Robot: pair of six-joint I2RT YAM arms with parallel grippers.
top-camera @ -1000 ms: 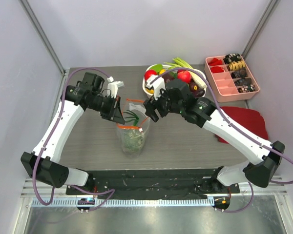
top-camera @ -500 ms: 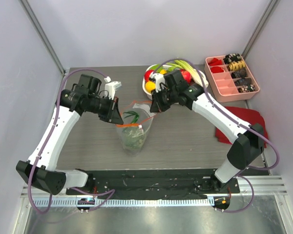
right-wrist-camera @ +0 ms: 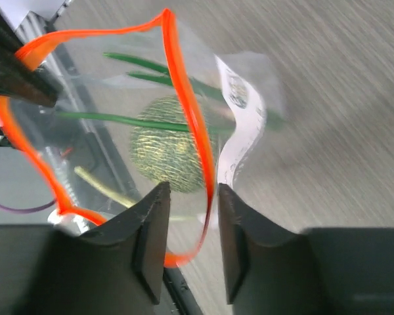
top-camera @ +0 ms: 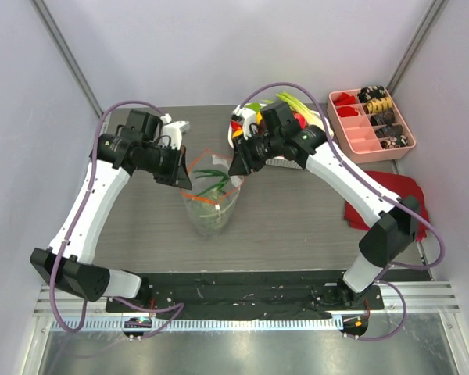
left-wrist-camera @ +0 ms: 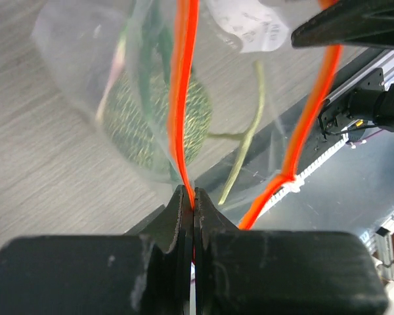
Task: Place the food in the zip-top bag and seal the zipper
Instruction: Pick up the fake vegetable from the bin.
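Top external view: the zip-top bag (top-camera: 212, 208) hangs between the two grippers. Its long axis runs from the jaws down toward the arm bases, mouth end up at the fingertips and closed bottom on the table (top-camera: 297, 226). The left gripper (top-camera: 184, 181) is at the mouth's left corner and the right gripper (top-camera: 236, 168) at its right side. The zipper (top-camera: 205, 156) bows open in a loop between them.

In the left wrist view, the left gripper (left-wrist-camera: 188, 193) has its jaws pressed together on one zipper strip (left-wrist-camera: 182, 79), which rises straight away from the fingertips. The other strip (left-wrist-camera: 308, 111) curves off to the right of the jaws. Just beyond the tips, inside the plastic, sits the round grey-green head (left-wrist-camera: 151, 121), with a pale stalk (left-wrist-camera: 246, 141) beside it.

In the right wrist view, the right gripper (right-wrist-camera: 192, 190) has its jaws spread. The zipper (right-wrist-camera: 196, 131) passes down through the gap, closer to the right finger (right-wrist-camera: 233, 236) than to the left, and is not clamped. The grey-green head (right-wrist-camera: 167, 154) lies straight ahead of the gap, with long green stems (right-wrist-camera: 138, 121) crossing above it. The white printed patch (right-wrist-camera: 240, 131) is on the bag wall just right of the jaws.
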